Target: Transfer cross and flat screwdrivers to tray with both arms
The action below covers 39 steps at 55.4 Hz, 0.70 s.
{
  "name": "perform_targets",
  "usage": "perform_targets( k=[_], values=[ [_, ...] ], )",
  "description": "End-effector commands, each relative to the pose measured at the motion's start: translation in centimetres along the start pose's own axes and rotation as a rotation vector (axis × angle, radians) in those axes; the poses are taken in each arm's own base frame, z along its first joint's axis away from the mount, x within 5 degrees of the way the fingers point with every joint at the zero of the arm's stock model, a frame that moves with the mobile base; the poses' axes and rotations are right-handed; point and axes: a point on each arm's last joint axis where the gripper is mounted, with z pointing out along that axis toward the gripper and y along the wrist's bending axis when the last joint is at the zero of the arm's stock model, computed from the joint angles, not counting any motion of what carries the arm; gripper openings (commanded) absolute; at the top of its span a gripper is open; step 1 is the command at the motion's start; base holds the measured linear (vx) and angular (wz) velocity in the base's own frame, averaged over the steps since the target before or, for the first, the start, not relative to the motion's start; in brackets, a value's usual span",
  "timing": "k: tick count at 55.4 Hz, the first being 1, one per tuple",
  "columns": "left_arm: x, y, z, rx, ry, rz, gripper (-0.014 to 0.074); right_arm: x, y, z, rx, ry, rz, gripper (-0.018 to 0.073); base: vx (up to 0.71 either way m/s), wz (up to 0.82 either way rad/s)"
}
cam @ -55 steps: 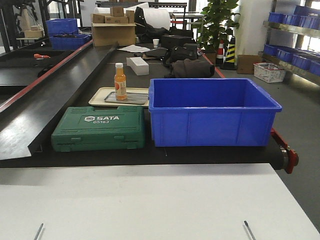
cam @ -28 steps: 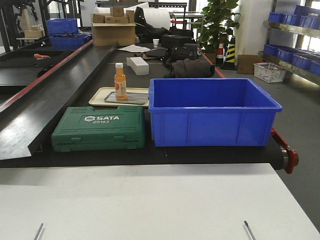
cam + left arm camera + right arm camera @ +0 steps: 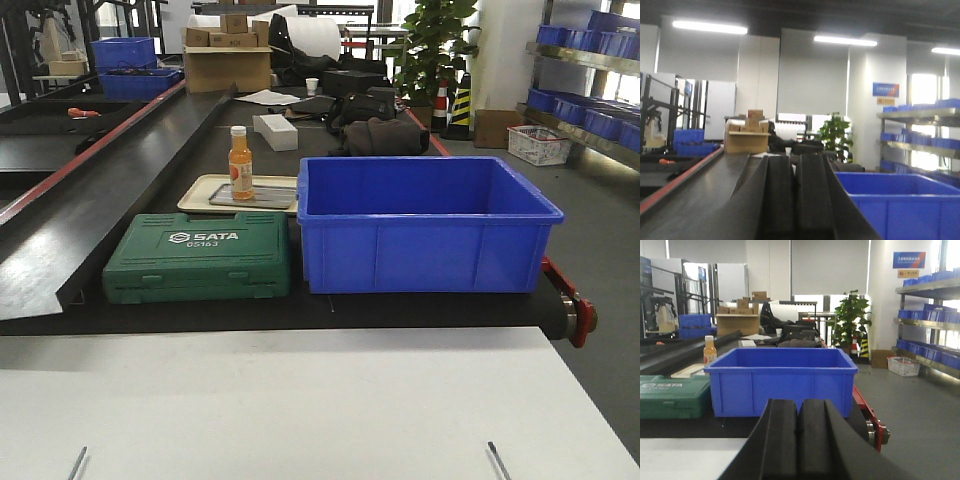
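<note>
Front view: left-hand screwdriver shaft [image 3: 78,462] and right-hand screwdriver shaft [image 3: 497,458] peek in on the white counter [image 3: 320,400], and the grey tray [image 3: 275,196] sits far ahead of the fingers, under the orange bottle [image 3: 240,165]. Left wrist: left fingers [image 3: 780,200] together, empty, tilted up. Right wrist: right fingers [image 3: 785,440] together too. Best to tip down, spread, then straddle each handle.

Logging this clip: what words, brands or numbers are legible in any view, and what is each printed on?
"SATA": on the lid of the green tool case.
"05163": on the same lid, just under the brand.
blue wall sign: lettering too blurred to read.
small orange plaque beneath it: too small to read.
orange bottle: label unreadable.
</note>
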Motion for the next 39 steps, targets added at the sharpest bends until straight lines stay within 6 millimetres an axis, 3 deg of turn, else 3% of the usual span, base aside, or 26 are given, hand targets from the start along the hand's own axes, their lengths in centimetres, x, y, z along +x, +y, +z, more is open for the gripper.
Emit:
perform_targets(
  k=[1, 12, 20, 31, 39],
  values=[
    [-1.1, -0.1, 2.3, -0.006, 0.049, -0.017, 0.0083, -1.5, 0.0, 2.0, 0.003, 0.033, -0.030, -0.0002, 0.00, 0.00],
    [2.4, 0.2, 6.5, -0.019, 0.293, 0.053, 0.0225, 1.3, 0.0, 6.0, 0.002, 0.263, -0.022, 0.0046, 0.00, 0.00],
    [4.9, 0.5, 8.5, -0.023, 0.438, 0.071, 0.0348, 3.2, 0.0, 7.8, 0.000, 0.384, -0.027, 0.0159, 0.00, 0.00],
    [7.7, 0.8, 10.1, -0.039, 0.590, 0.040, 0.0402, 6.2, 0.0, 10.0, -0.001, 0.551, -0.024, 0.0351, 0.00, 0.00],
    [9.9, 1.3, 10.8, -0.077, 0.723, -0.007, 0.0464, 8.1, 0.0, 10.8, 0.024, 0.665, 0.048, 0.0434, 0.00, 0.00]
  ],
)
